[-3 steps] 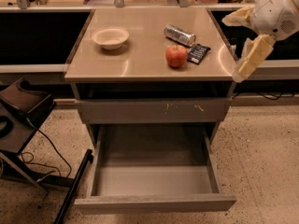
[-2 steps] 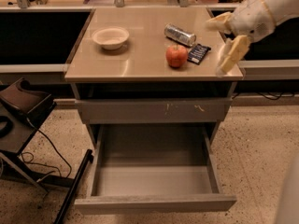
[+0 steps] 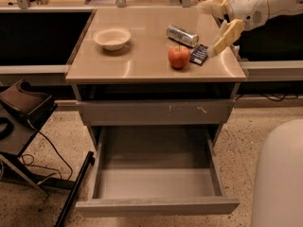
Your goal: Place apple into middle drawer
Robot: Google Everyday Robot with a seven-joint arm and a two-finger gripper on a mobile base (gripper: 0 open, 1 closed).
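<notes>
hovering claw [image 3: 211,28], seemingly open, near apple [image 3: 179,56] on cabinet top [image 3: 142,63]

Warm overhead light glazes the tabletop [image 3: 142,67], the gripper [image 3: 218,22] pale above its right edge. Shadow pools at the back of the drawer [image 3: 156,206].

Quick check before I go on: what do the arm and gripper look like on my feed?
The gripper, at the right edge of the counter near the apple, has two flat, tan-yellow, paddle-shaped fingers. Behind it, the wrist is a bulbous white shell with thin seams. No loose cables or markings show.
</notes>
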